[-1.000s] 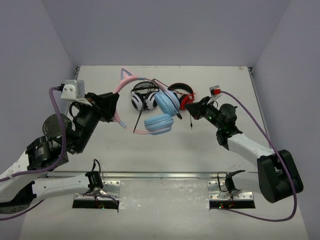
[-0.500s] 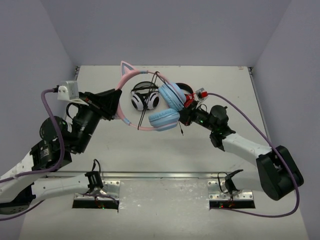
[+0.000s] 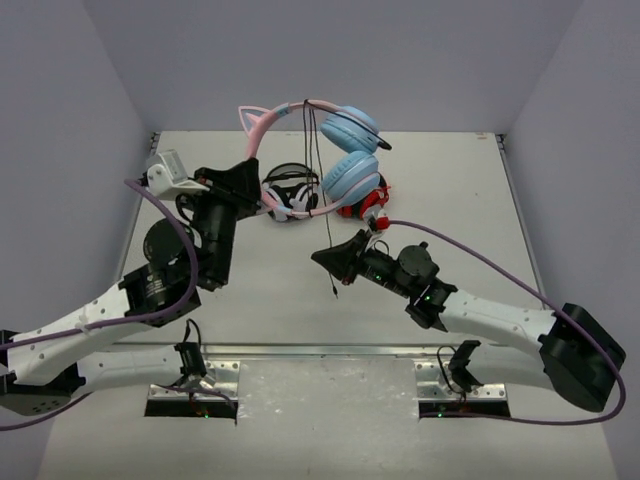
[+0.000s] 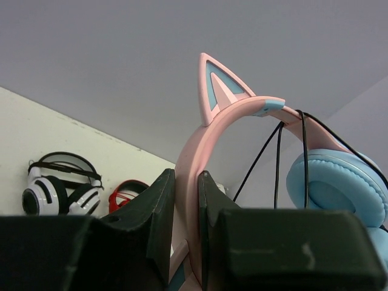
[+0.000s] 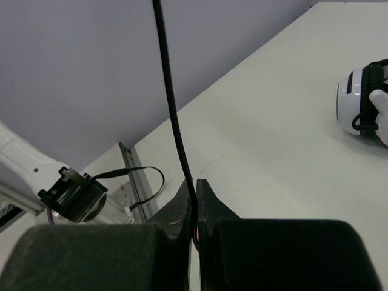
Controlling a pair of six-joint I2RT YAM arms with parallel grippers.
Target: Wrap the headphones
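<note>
A: Position of the headphones (image 3: 345, 128)?

B: Lifted off the bench (image 3: 250, 290), high over its far half; left gripper (image 3: 258, 190) clamped on the middle of the pink headband (image 4: 200, 151), one finger on each face; cat ear uppermost; blue ear cups (image 3: 352, 175) hang toward the right.

A: And the cable (image 5: 170, 91)?

B: Draped over the top of the headband; three strands hang down in the left wrist view. The right gripper (image 5: 193, 193) is pinched narrow on it low down; in the top view a short tail hangs loose below the pinch.

A: Why this arrangement?

B: Judgement only: the left arm offers the band as a fixed spool, raised so the cord can pass round it without dragging; the right arm draws the cord straight and steers it; slack would probably let turns slide off the band.

A: Surface and room?

B: Bench matt white; white-and-black headphones (image 3: 290, 195) and red-and-black headphones (image 3: 370, 205) lie side by side toward its far side, about under the lifted pair; neither gripper touches them. Plain pale lilac walls (image 3: 330, 50) on three sides; a metal rail (image 3: 320, 350) runs along the near edge by the arm bases.
</note>
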